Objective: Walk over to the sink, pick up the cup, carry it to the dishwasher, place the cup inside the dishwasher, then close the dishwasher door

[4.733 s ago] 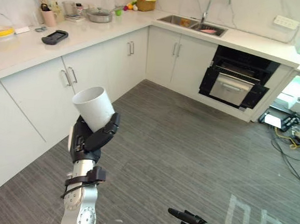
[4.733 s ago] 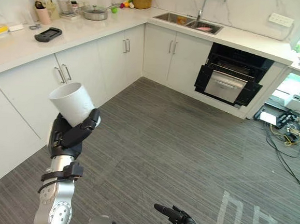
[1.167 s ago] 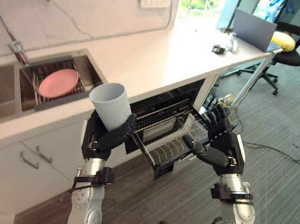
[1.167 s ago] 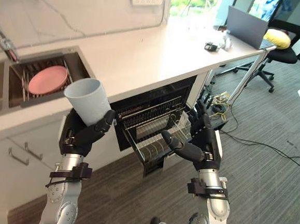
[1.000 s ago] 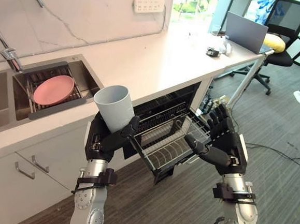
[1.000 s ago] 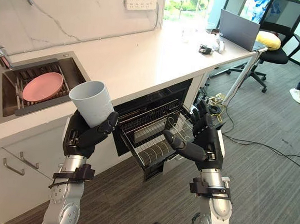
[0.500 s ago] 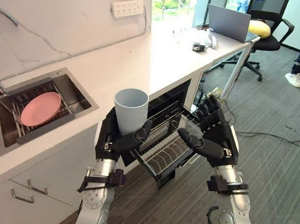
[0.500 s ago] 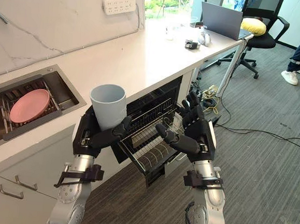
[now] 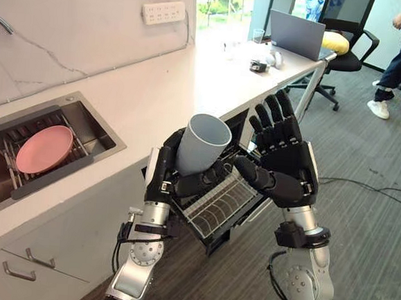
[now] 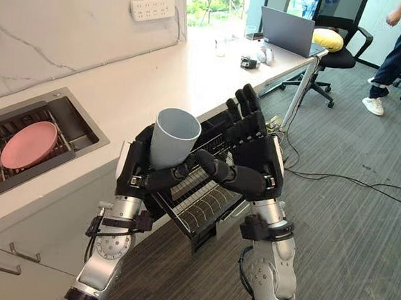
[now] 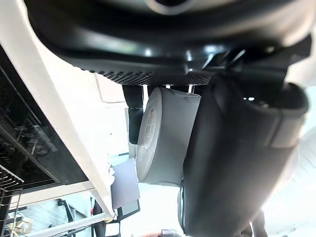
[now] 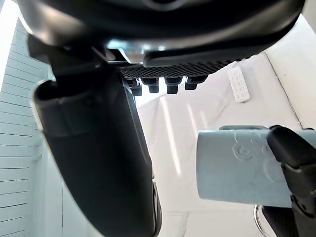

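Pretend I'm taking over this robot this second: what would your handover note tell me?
Left hand: shut on the cup, held tilted over the dishwasher rack.
Right hand: open, fingers straight, close beside the cup.
Done: cup picked up and carried to the open dishwasher.
Left: set the cup in the pulled-out rack, then shut the dishwasher.

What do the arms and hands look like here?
The left arm and right arm are silver-grey, built of rounded metal segments, with a black collar at each wrist. The left hand and right hand are dark with boxy palms, slim fingers and small white markings near the wrist.
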{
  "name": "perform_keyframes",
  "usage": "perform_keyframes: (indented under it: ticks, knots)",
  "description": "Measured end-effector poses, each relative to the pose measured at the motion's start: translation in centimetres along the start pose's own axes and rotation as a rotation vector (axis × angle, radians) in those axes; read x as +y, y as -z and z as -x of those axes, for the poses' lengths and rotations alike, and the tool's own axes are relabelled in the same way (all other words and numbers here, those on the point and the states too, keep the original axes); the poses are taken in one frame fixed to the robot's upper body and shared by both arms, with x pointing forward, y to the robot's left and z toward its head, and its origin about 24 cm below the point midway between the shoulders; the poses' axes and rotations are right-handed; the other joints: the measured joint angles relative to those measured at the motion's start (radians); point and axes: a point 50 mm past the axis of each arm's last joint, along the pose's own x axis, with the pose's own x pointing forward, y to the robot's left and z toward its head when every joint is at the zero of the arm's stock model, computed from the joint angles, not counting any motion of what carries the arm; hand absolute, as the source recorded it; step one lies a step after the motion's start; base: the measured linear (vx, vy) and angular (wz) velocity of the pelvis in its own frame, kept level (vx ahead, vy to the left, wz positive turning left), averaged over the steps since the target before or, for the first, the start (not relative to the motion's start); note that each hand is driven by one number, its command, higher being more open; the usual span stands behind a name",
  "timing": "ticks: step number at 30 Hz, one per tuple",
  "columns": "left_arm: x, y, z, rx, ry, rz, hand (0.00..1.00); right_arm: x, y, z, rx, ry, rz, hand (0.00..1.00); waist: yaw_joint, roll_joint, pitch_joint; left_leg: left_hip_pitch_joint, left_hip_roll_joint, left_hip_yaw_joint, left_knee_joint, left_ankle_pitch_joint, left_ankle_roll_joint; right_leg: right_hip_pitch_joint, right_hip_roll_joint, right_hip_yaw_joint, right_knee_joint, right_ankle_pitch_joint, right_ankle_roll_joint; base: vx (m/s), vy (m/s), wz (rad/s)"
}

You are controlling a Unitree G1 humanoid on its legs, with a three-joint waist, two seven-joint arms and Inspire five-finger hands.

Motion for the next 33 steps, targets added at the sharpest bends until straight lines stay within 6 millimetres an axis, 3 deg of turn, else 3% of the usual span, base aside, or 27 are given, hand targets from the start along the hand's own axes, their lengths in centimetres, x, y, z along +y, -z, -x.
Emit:
perform_keyframes:
  ticks: [24,25,33]
  knots:
    - [-2.7,-0.7,0.7,-0.075,0.208,-0.074,0.0,0.5,2.3,0.0,0.242,-0.029,-0.014,1.0,0.004,-0.022,-0.024,0.004,-0.004,0.002,-0.011,0.003,0.005,0.0,-0.001,0.003,-0.007,0.002,0.003,-0.01,-0.007,0.0]
    - [-2.7,-0.7,0.7,-0.082,0.221,-0.089,0.0,0.4,2.4,0.0,0.257,-0.028,-0.008,0.0,0.004,-0.022,-0.024,0.004,-0.005,0.002,-0.011,0.004,0.005,0.0,-0.001,0.003,-0.007,0.002,0.003,0.0,0.0,0.0]
    - [-2.7,-0.7,0.8,-0.091,0.231,-0.111,0.0,-0.5,2.9,0.2,0.318,-0.01,0.01,0.0,0.003,-0.023,-0.026,0.004,-0.007,-0.005,-0.022,0.013,0.007,-0.001,-0.002,-0.004,-0.007,0.002,0.003,0.0,0.0,0.02]
